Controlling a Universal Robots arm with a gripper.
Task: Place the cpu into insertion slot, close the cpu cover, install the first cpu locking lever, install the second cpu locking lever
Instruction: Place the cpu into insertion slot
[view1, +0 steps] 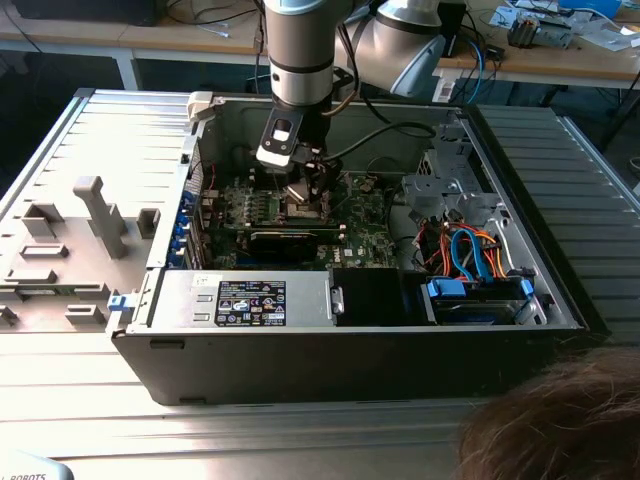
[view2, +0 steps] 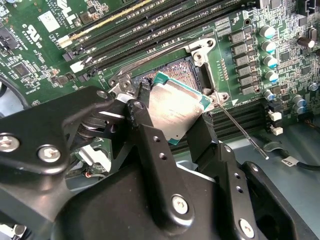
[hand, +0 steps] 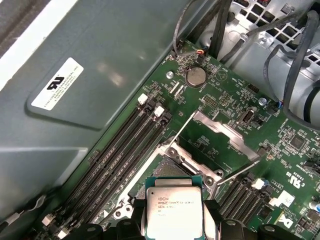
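My gripper (view2: 175, 120) is shut on the cpu (view2: 176, 104), a flat silvery square with a green edge pinched between two black fingers (view2: 145, 117). The chip hangs tilted just over the insertion slot (view2: 184, 67), whose dark centre lies uncovered inside its silvery rim. In the first wrist view the cpu (hand: 172, 207) sits close beside the insertion slot (hand: 169, 167), and the cpu cover (hand: 226, 134) stands swung up past the socket. Two thin wire levers (hand: 239, 172) stick out from the socket. In the exterior view the gripper (view1: 300, 188) reaches down into the case over the green motherboard (view1: 362, 215).
Long black memory slots (hand: 125, 150) run beside the socket. The open computer case (view1: 350, 340) holds a power supply (view1: 245, 300), a drive bay and coloured cables (view1: 470, 255). A grey fixture plate (view1: 70, 250) lies at the exterior view's left. A person's hair (view1: 560, 425) shows lower right.
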